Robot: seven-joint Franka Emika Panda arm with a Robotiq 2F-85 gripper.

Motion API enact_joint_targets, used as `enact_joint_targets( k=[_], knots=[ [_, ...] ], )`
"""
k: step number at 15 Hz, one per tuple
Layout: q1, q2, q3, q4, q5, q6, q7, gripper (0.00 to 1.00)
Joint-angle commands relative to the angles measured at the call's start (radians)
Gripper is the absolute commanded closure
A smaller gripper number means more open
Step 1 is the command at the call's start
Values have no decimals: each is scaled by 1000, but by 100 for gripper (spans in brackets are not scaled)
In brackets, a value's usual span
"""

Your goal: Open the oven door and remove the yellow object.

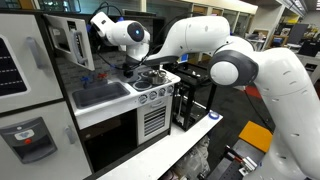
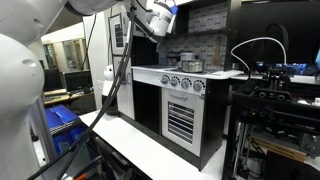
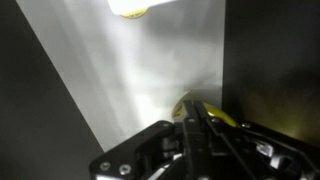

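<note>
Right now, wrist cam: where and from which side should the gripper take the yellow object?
Across its middle: the yellow object looks round, no edge or handle to favour. Come from the open front, since the white cavity wall closes the far side. The gripper is shut with the ball just past its tips; it is not held.

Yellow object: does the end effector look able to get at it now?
Probably yes. In the wrist view the shut end effector sits right at the yellow object, with nothing between them.
</note>
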Motion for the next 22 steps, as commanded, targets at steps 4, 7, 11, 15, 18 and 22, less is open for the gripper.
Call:
enact_joint_targets(
  k=[4, 7, 11, 15, 18, 22],
  knots=[
    [-16, 25, 61, 61, 138, 45, 75, 62],
    [-7, 25, 62, 63, 199, 30, 147, 42],
    [23, 37, 11, 81, 258, 16, 271, 14],
    [69, 59, -91, 110, 285, 23, 422, 0],
    [101, 73, -168, 119, 295, 38, 536, 0],
    [128, 97, -242, 128, 322, 62, 681, 0]
  ],
)
